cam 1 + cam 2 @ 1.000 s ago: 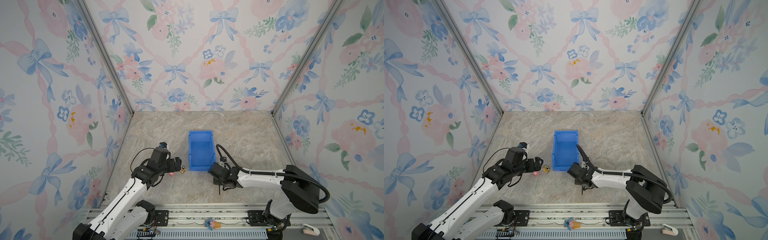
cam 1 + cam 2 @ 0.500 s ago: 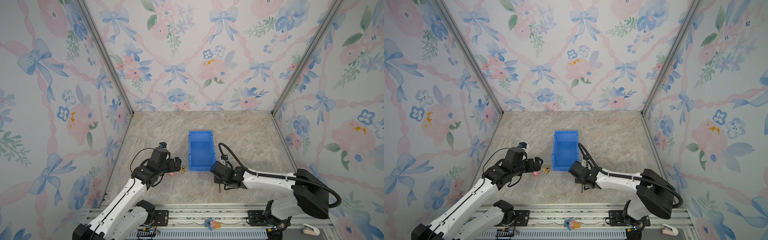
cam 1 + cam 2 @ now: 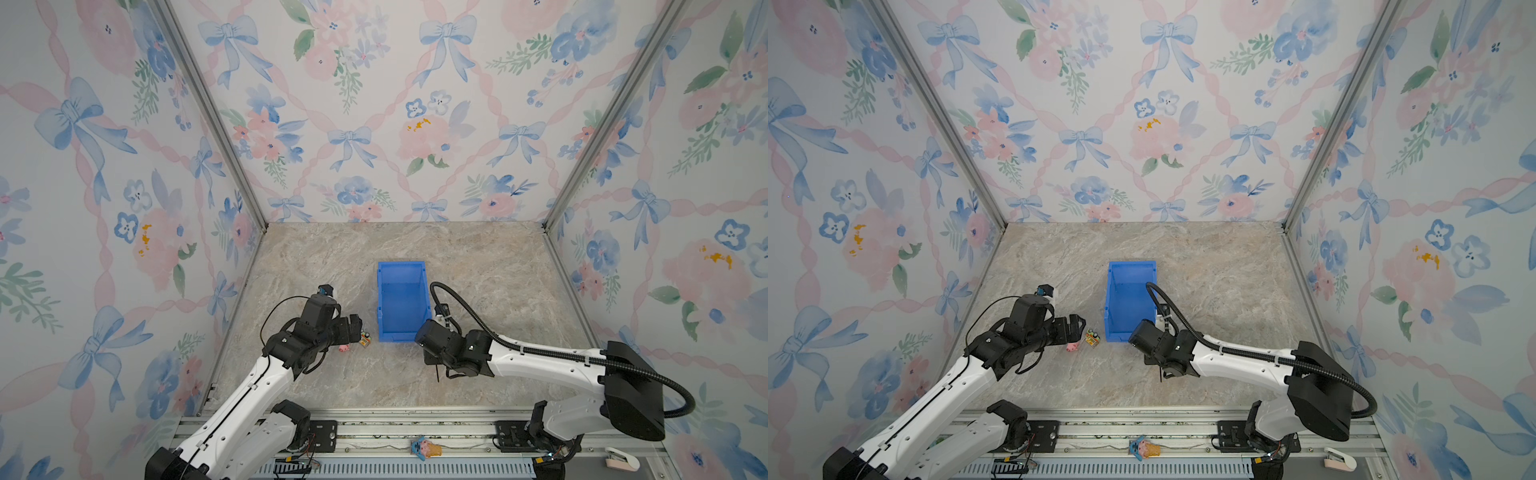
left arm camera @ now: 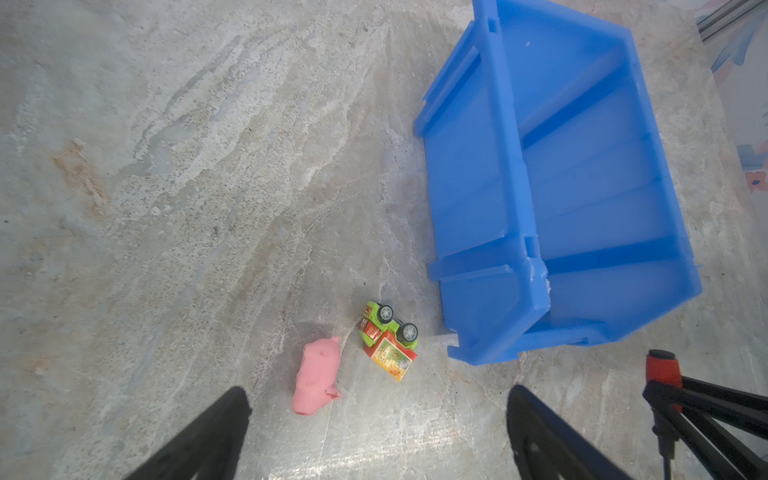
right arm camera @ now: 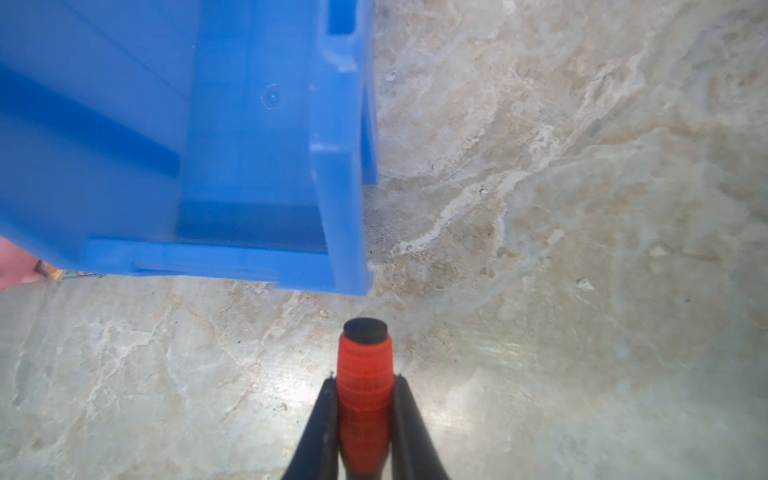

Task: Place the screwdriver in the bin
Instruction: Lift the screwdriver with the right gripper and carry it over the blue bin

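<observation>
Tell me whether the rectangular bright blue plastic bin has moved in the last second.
No. The bin keeps the same gap to the metal rail in front of it, in a top view.

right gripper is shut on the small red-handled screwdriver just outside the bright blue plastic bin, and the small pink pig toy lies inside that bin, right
No: the left wrist view shows the small pink pig toy lying on the tabletop outside the bright blue plastic bin, beside a green toy car. The right gripper is shut on the small red-handled screwdriver just outside the bin.
</observation>
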